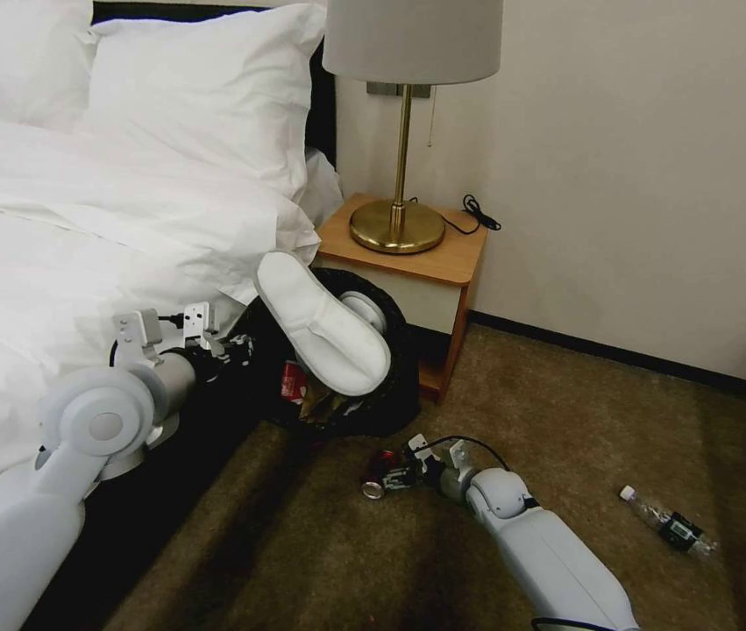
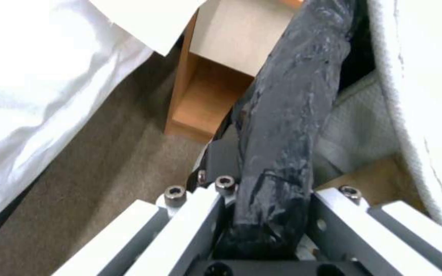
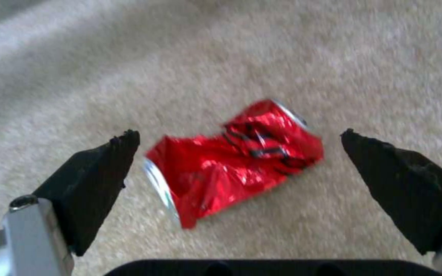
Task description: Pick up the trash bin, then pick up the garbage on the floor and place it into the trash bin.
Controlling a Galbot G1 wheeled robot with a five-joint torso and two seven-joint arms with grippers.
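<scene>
Carpet under right end effector, spread astride crushed can.

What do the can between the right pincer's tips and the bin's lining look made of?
The can looks like thin metal, glossy red, crumpled with sharp creases and a silvery rim. The bin lining looks like thin black plastic film, wrinkled and faintly shiny.

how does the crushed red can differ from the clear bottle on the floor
The red can is dented, opaque, and sits between the open right end effector. The clear bottle is see-through, white-capped, and lies apart near the right arm. Both lie on the carpet, outside the trash bin.
</scene>
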